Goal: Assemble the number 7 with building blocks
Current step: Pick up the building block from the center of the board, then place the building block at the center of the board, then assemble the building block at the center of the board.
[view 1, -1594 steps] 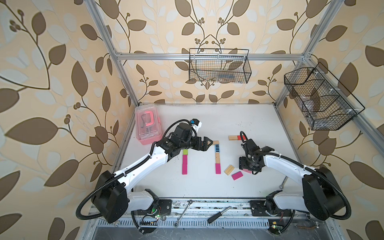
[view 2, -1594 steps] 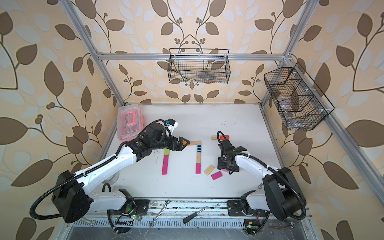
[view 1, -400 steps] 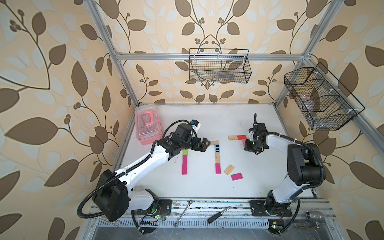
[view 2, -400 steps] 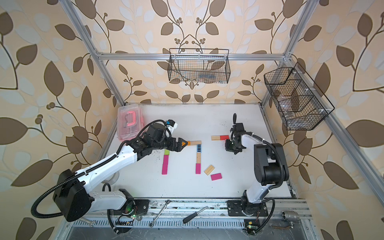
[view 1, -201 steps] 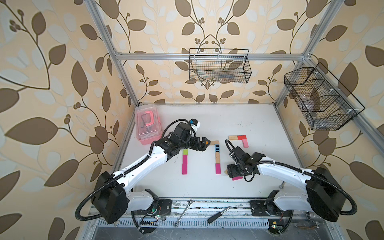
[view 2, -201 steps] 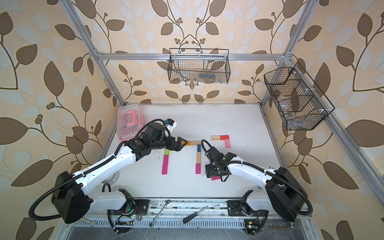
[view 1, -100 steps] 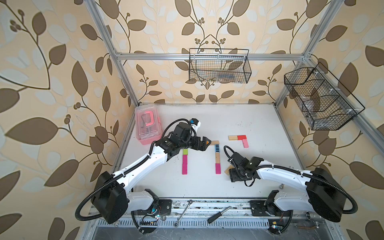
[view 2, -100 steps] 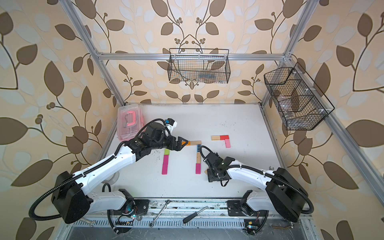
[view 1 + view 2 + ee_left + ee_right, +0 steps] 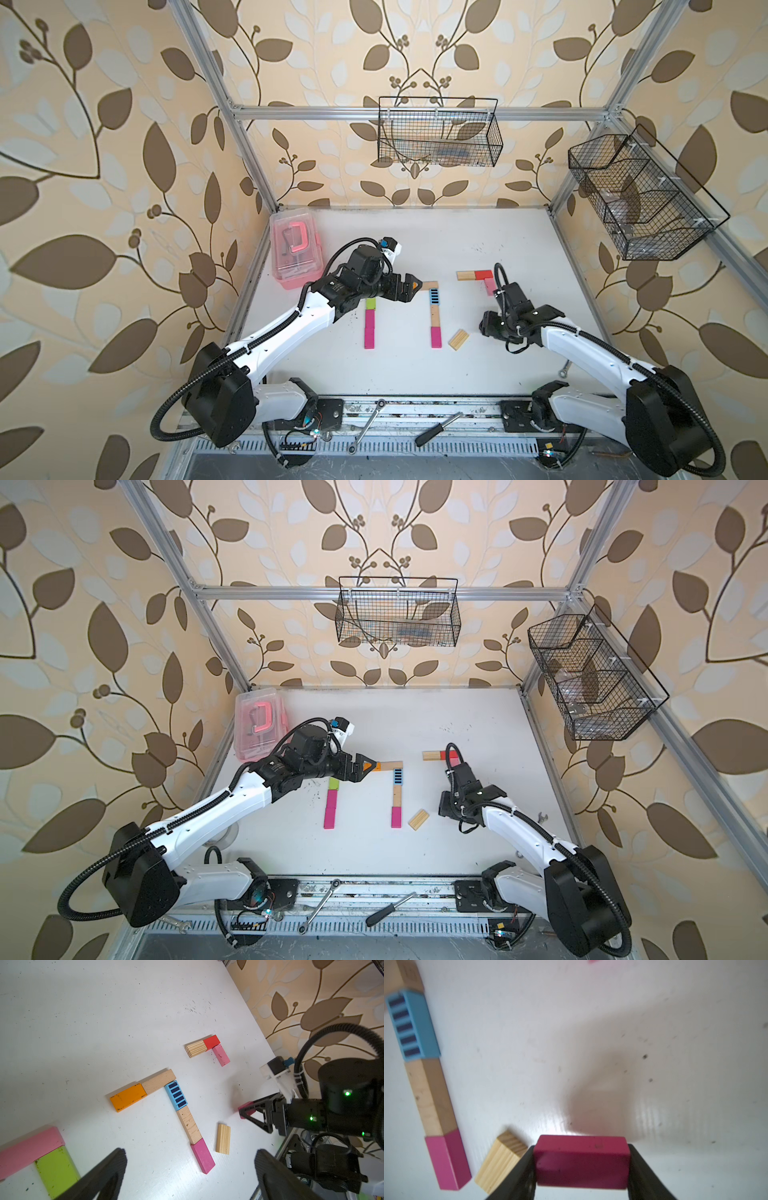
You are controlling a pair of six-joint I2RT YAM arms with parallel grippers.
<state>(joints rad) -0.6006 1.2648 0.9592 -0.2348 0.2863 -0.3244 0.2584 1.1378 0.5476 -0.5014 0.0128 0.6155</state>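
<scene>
- The right gripper (image 9: 581, 1152) pinches a magenta block (image 9: 581, 1167) at its short ends; the block lies crosswise between the jaws, near a loose wooden block (image 9: 500, 1159).
- The left gripper (image 9: 409, 287) has its jaws spread wide.

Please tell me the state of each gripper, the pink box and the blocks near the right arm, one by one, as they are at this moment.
left gripper: open, holding nothing.
right gripper: shut on the magenta block.
magenta block: gripped by its two ends.
pink box: lid closed.
loose wooden block: lying flat, askew, touching no other block.
</scene>
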